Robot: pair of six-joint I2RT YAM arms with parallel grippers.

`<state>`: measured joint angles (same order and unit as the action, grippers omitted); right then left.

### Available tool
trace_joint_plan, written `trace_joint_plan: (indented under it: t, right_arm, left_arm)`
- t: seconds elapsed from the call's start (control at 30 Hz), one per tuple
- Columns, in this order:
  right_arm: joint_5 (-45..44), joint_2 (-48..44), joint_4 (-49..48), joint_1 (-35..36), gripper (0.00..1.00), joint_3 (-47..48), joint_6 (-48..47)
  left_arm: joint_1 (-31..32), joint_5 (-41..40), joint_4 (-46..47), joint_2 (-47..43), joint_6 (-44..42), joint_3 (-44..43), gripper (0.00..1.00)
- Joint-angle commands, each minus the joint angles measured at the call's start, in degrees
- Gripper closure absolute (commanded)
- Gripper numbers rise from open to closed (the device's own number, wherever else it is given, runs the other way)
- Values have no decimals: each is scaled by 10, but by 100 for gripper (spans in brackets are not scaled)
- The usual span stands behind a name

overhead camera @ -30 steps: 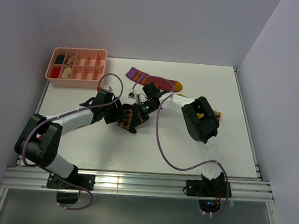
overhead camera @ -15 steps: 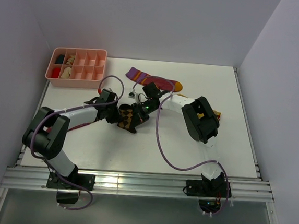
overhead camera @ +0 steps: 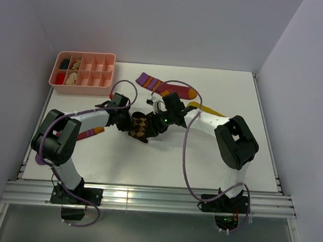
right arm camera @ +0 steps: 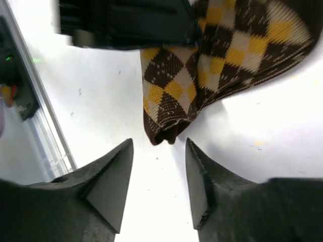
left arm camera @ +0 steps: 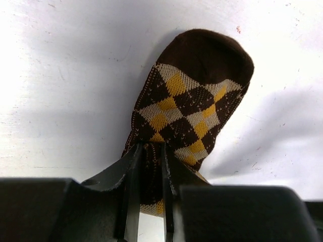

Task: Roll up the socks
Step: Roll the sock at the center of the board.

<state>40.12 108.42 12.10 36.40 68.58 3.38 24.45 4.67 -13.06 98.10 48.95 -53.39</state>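
The brown-and-tan diamond-check sock (overhead camera: 140, 128) lies folded at the table's middle. My left gripper (overhead camera: 130, 120) is shut on one edge of it; in the left wrist view its fingertips (left arm camera: 150, 149) pinch the fabric while the toe end (left arm camera: 202, 96) lies on the table ahead. My right gripper (overhead camera: 154, 125) stands open just right of the sock. In the right wrist view its fingers (right arm camera: 157, 151) straddle bare table, a little short of the sock's folded end (right arm camera: 166, 132). A maroon sock (overhead camera: 167, 88) lies flat behind. A mustard-yellow sock (overhead camera: 209, 109) shows behind the right arm.
A pink compartment tray (overhead camera: 102, 56) with small items stands at the back left. Another maroon sock (overhead camera: 91, 132) peeks out from under the left arm. The left gripper's black body (right arm camera: 126, 22) fills the top of the right wrist view.
The left gripper shut on the check sock. The right gripper opened, let go of it and drew back to the right; the right arm swung right, uncovering the mustard sock.
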Motion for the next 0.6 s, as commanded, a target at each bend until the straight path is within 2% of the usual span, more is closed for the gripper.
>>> trace_joint_plan:
  t: [0.0, 0.17, 0.4, 0.57]
  right_arm:
    - [-69, -60, -82, 15, 46, -27, -20]
    - [-164, -88, -95, 70, 42, -40, -82]
    - [-345, -82, -119, 156, 41, -44, -147]
    - [-400, -33, -131, 189, 40, -23, -188]
  left_arm:
    - [3, -35, -62, 31, -31, 28, 99]
    - [0, -30, -74, 45, -34, 21, 99]
    - [-8, -26, -94, 55, -38, 19, 100]
    - [-13, -21, -101, 59, -52, 7, 100]
